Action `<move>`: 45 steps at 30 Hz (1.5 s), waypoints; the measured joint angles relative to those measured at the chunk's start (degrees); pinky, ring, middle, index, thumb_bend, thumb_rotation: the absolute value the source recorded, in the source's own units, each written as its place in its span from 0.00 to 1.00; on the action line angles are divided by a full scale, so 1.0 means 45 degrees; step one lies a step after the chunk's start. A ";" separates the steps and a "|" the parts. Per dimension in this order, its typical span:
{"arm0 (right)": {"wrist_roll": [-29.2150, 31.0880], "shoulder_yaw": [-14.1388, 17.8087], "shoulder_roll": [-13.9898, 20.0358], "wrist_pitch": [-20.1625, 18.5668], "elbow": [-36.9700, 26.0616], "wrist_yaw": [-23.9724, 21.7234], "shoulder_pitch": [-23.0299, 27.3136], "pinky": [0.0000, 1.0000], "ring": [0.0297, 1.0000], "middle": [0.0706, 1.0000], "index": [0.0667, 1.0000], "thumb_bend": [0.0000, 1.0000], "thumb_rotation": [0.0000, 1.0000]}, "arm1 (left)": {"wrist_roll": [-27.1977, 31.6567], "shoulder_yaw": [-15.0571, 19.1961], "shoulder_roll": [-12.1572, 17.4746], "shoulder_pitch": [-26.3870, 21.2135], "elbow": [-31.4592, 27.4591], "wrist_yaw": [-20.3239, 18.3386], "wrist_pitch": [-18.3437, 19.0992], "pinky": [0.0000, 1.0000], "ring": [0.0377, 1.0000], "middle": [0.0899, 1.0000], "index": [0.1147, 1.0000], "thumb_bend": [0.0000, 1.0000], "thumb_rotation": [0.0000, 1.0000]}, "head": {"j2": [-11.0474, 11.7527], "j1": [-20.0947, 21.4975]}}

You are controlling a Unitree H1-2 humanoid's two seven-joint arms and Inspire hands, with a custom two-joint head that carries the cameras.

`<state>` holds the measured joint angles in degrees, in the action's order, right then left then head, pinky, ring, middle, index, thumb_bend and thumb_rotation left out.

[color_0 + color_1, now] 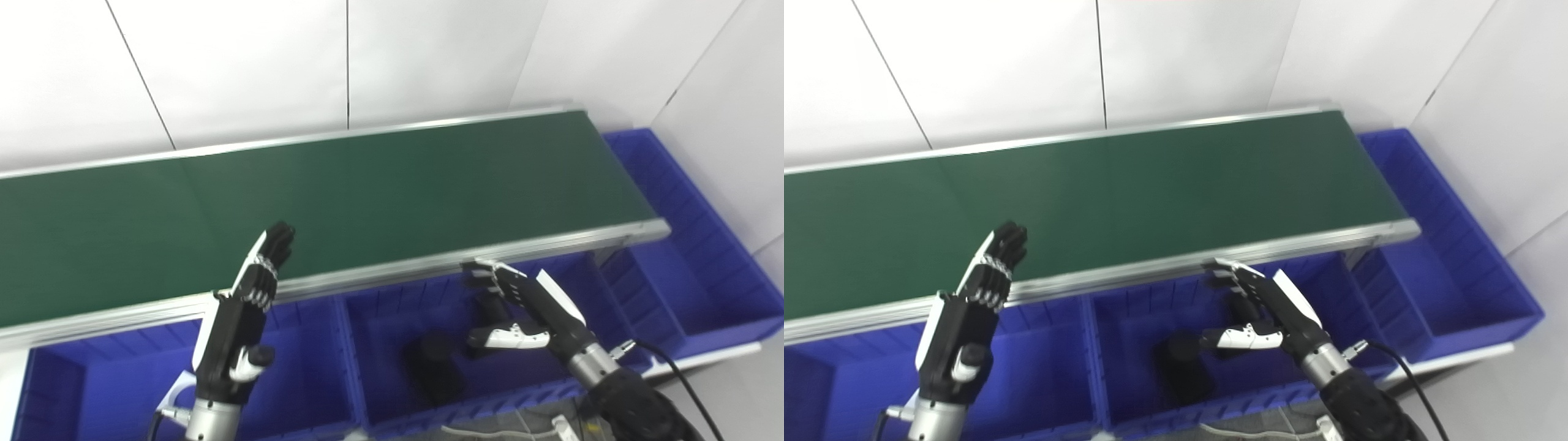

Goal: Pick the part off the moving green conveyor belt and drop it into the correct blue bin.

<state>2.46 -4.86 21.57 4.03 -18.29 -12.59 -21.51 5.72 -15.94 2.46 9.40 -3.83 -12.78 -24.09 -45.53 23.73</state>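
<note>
the part [433, 366] is lying in the middle blue bin [392, 416], a dark blocky lump, blurred, exact shape not readable. it is sitting low in the bin, just below and left of the right hand [520, 309], apart from the fingers as far as can be told. in the right eye view the part [1185, 366] is showing a rounded dark top close to the thumb tip, touching or not cannot be told; in the left eye view there is a clearer gap between thumb and part.

the right hand is hovering over the middle bin, fingers spread and curved, holding nothing, thumb white and pointing left. the left hand [242, 318] is standing upright in front of the belt's near rail, fingers straight and close together, empty, black shell with white side panels.

the green conveyor belt [367, 196] is running flat and matte, edged with silver metal rails [392, 277]. the left blue bin [92, 380] is sitting under the left arm; the right blue bin [1458, 288] is wrapping round the belt's end, and the right eye view is showing more of its floor. the bins are glossy plastic with ribbed walls. a black cable [680, 380] is trailing off the right wrist. white panelled wall [245, 61] behind.
</note>
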 measured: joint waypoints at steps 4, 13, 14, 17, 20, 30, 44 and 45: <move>-0.0254 -0.0684 -0.0600 -0.0366 -0.1891 -0.0088 -0.0449 1.00 1.00 1.00 1.00 1.00 0.93 | -0.0010 0.0190 0.0253 -0.0099 0.0302 -0.0113 -0.0023 0.97 0.95 0.92 0.92 0.88 0.82 | 0.0117 -0.0273; -0.0958 -0.0731 -0.4033 0.0904 -0.0830 0.1482 0.0441 1.00 1.00 1.00 1.00 1.00 0.98 | -0.0300 0.0362 0.0248 -0.0109 0.0693 -0.0239 -0.0077 0.99 0.97 0.93 0.92 0.88 0.82 | 0.0254 -0.1641; -0.0922 -0.0716 -0.4412 0.1257 -0.0542 0.1696 0.0569 1.00 1.00 1.00 1.00 1.00 0.98 | -0.0326 0.0362 0.0245 -0.0110 0.0698 -0.0245 -0.0081 0.99 0.97 0.93 0.93 0.88 0.82 | 0.0273 -0.1970; -0.0882 -0.0817 -0.5180 0.1989 0.0430 0.1961 0.1077 1.00 1.00 0.99 0.99 1.00 0.98 | -0.0624 0.0356 0.0245 -0.0127 0.0813 -0.0278 -0.0117 0.99 0.97 0.93 0.93 0.90 0.84 | 0.0351 -0.2538; -0.1072 -0.1057 -0.5288 0.2904 0.1482 0.1956 0.1583 1.00 1.00 0.98 0.98 1.00 1.00 | -0.0889 0.0348 0.0243 -0.0126 0.1197 -0.0330 -0.0127 0.99 0.97 0.93 0.92 0.92 0.85 | 0.0528 -0.2911; -0.1263 -0.1416 -0.5369 0.4215 0.3253 0.2044 0.1528 1.00 1.00 0.96 0.95 1.00 0.98 | -0.1165 0.0281 0.0299 0.0090 0.1621 -0.0425 -0.0131 0.97 0.98 0.95 0.92 0.95 0.85 | 0.1563 -0.3653; -0.1500 -0.1590 -0.5017 0.4409 0.3982 0.2149 0.1622 0.96 0.93 0.91 0.92 1.00 0.99 | -0.1672 -0.0018 0.0298 0.0506 0.1762 -0.0113 -0.0132 0.98 0.97 0.95 0.91 0.95 0.85 | 0.1660 -0.4044; -0.1586 -0.1590 -0.4906 0.4411 0.4123 0.2154 0.1647 0.96 0.93 0.91 0.92 1.00 0.99 | -0.1671 -0.0057 0.0292 0.0505 0.1767 -0.0082 -0.0131 0.98 0.97 0.95 0.91 0.95 0.84 | 0.1660 -0.4063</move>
<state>-4.67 -12.01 -0.51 23.87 0.27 -2.89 -14.09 -1.80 -16.19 3.78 11.67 4.12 -13.15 -24.68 -38.06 5.45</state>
